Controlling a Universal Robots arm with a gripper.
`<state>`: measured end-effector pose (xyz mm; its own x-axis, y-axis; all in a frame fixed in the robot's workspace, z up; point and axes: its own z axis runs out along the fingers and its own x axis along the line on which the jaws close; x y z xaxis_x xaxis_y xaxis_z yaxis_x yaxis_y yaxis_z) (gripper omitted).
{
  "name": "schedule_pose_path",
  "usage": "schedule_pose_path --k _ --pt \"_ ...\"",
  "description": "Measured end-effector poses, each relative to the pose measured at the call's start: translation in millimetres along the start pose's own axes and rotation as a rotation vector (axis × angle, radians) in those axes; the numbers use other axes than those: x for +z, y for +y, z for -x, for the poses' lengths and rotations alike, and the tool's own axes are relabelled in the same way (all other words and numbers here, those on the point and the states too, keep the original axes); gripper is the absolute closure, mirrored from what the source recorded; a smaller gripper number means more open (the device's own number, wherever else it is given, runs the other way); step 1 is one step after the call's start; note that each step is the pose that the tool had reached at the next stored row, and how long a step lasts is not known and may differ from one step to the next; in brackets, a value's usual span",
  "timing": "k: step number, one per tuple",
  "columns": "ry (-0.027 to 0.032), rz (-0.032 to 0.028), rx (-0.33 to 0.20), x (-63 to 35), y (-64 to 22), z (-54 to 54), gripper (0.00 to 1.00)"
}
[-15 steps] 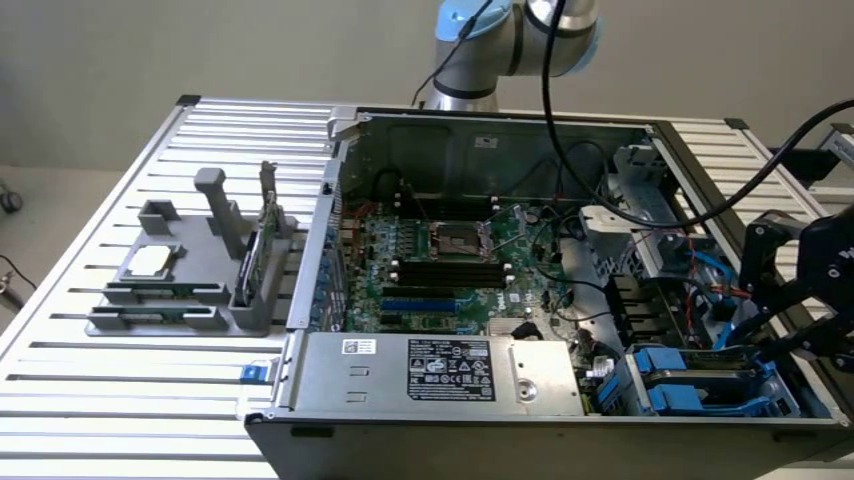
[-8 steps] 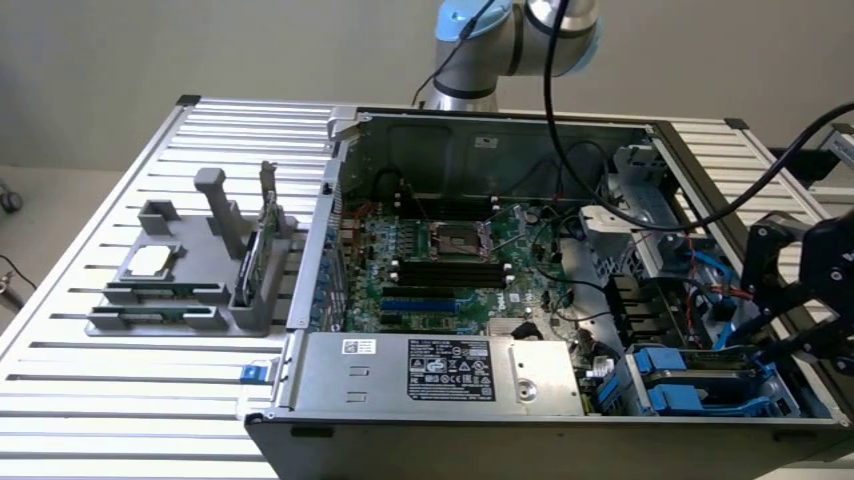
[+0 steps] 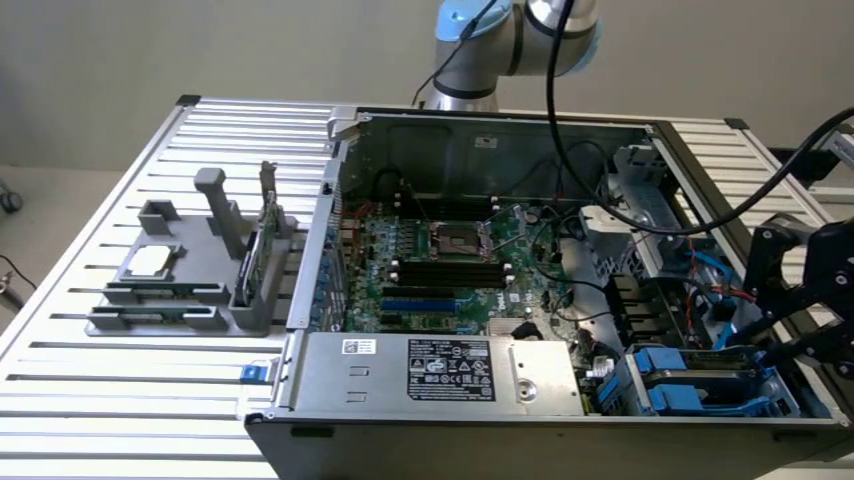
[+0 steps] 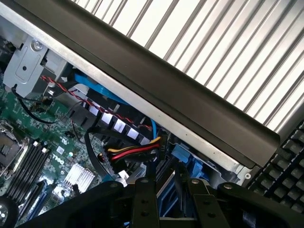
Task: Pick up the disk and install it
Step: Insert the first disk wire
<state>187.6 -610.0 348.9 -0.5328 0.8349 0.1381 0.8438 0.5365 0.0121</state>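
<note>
From the exterior view I've got the hand (image 3: 771,348) down at the corner of the open case (image 3: 310,300) on the exterior view's right. It looks clamped on the disk (image 3: 721,360), which sits low in the blue-framed drive bay just past the grey power-supply box (image 3: 441,370), all of it on the slatted desk (image 3: 107,400). On the wrist view the hand (image 4: 171,199) has the disk's (image 4: 166,185) blue-edged side between its jaws, near the red and yellow cables (image 4: 135,151), with the green motherboard (image 4: 42,137) further off.
</note>
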Motion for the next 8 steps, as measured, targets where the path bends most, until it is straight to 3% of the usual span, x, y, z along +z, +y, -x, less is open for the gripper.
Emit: schedule_pose_path --k 4,8 --pt "0.0131 0.0001 0.005 0.0 0.0 0.1 0.69" --pt "0.0238 0.0038 0.008 -0.1 0.7 0.5 0.69"
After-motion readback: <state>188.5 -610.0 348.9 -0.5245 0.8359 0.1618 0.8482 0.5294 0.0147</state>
